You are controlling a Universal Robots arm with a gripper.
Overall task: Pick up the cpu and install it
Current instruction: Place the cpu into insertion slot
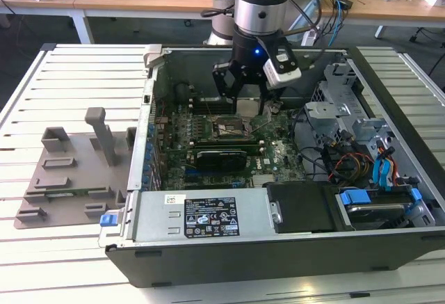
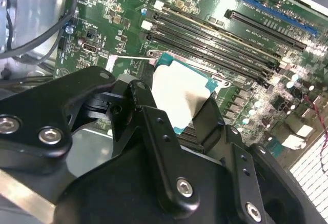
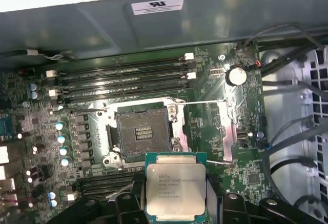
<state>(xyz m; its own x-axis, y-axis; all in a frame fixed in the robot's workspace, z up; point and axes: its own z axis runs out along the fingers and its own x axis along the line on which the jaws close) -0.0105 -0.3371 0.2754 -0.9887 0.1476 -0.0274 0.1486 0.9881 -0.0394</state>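
The cpu [image 3: 176,187] in pincer [image 1: 247,92] (socket [image 3: 142,134] nearby)

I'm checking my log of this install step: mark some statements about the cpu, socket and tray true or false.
1. The gripper is shut on the cpu. True.
2. The cpu sits in the socket. False: the socket is empty, the cpu held clear of it.
3. The socket is uncovered, its contacts showing. True.
4. The grey tray lies inside the computer case. False: it lies on the table outside, at the exterior view's left.
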